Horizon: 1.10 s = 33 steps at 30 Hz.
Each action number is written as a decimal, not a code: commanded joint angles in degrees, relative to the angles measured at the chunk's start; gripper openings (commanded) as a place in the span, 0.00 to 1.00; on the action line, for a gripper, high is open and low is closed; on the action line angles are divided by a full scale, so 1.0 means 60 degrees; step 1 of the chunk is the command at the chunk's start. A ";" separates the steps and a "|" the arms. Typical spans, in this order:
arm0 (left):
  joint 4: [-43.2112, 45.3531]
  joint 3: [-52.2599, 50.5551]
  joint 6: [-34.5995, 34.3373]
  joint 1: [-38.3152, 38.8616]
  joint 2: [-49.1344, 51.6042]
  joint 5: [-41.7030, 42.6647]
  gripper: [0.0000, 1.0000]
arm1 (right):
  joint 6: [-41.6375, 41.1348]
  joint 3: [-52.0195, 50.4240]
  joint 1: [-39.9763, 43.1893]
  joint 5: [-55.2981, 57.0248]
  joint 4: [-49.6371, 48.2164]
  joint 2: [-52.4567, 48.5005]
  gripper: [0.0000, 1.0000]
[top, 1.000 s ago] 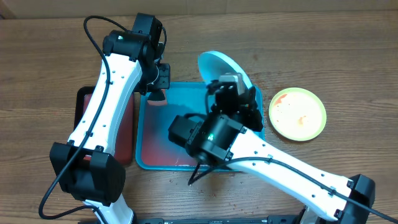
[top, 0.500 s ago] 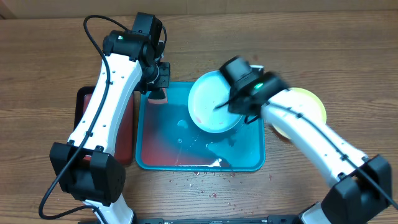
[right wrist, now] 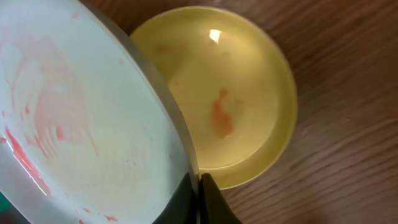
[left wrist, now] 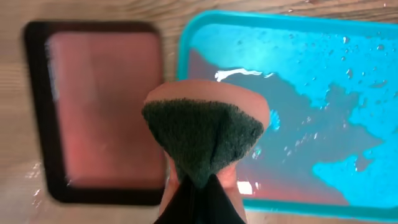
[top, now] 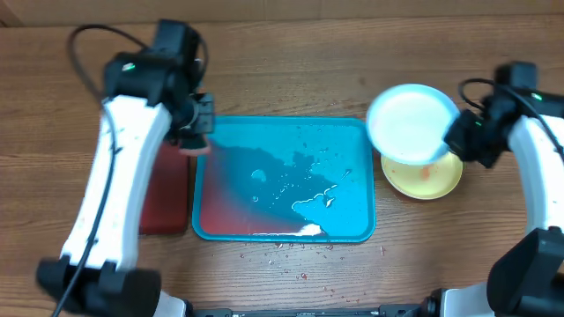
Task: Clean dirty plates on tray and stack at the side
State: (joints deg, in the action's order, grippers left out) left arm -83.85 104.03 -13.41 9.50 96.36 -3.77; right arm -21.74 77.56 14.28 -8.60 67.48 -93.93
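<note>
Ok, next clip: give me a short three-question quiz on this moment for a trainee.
1. True or false: the turquoise tray holds no plate.
2. What does the left tool grip? A) a green-faced sponge B) a plate C) nothing
3. Which plate lies below the pale plate that the right tool holds?
Key: 1 true. 2 A. 3 the yellow-green plate.
</note>
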 commanded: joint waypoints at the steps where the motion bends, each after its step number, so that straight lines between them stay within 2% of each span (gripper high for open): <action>1: -0.0240 -0.0018 -0.0164 -0.0404 -0.0459 -0.0226 0.05 | 0.0375 -0.0823 0.0594 -0.0517 -0.0382 0.0237 0.04; 5: -0.0415 -0.0124 -0.0346 -0.0907 -0.0634 -0.0215 0.05 | 0.0328 -0.1712 0.0849 -0.0441 -0.1096 0.0233 0.04; 7: -0.0455 -0.0335 -0.0386 -0.1177 -0.0652 -0.0178 0.04 | -0.0157 -0.2073 0.0845 0.0011 -0.1483 0.0233 0.04; 13: 0.0280 -0.2000 -0.0408 -0.1840 -0.0987 -0.0175 0.04 | -0.1100 -0.2936 0.0849 0.0845 -0.2579 0.0233 0.04; 14: 0.0521 -0.2277 -0.0404 -0.1920 -0.1071 -0.0124 0.04 | -0.1100 -0.2954 0.0849 0.0856 -0.2634 0.0219 0.09; 16: 0.0845 -0.2626 -0.0390 -0.2051 -0.1184 0.0069 0.05 | -0.1093 -0.2943 0.0849 0.0769 -0.2641 0.0219 0.27; 18: 0.1009 -0.2809 -0.0372 -0.2157 -0.1231 0.0138 0.04 | -0.0769 -0.2878 0.0845 0.0452 -0.2568 0.0219 0.41; 20: 0.1053 -0.2867 -0.0291 -0.2226 -0.1228 0.0127 0.04 | -0.0288 -0.2645 0.0845 -0.0102 -0.2295 0.0219 0.50; 26: 0.0987 -0.2903 0.0470 -0.2714 -0.1228 0.0299 0.04 | 0.0998 -0.1147 0.0561 -0.1789 -0.1096 0.0423 0.53; 28: 0.1042 -0.3002 0.0714 -0.3020 -0.1228 0.0419 0.04 | 0.1406 -0.0637 0.0197 -0.2200 -0.0805 0.0557 0.61; 31: 0.1322 -0.3453 0.1096 -0.3512 -0.1228 0.0423 0.04 | 0.1461 -0.0240 -0.0481 -0.2222 -0.0648 0.0656 0.80; 33: 0.1763 -0.3989 0.1362 -0.3814 -0.1220 0.0419 0.04 | 0.1457 -0.0219 -0.0973 -0.2215 -0.0692 0.0656 0.89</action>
State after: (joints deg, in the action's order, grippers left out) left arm -75.31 84.03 -9.65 -10.85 90.08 -2.09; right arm -16.19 74.89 12.27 -18.79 63.18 -91.39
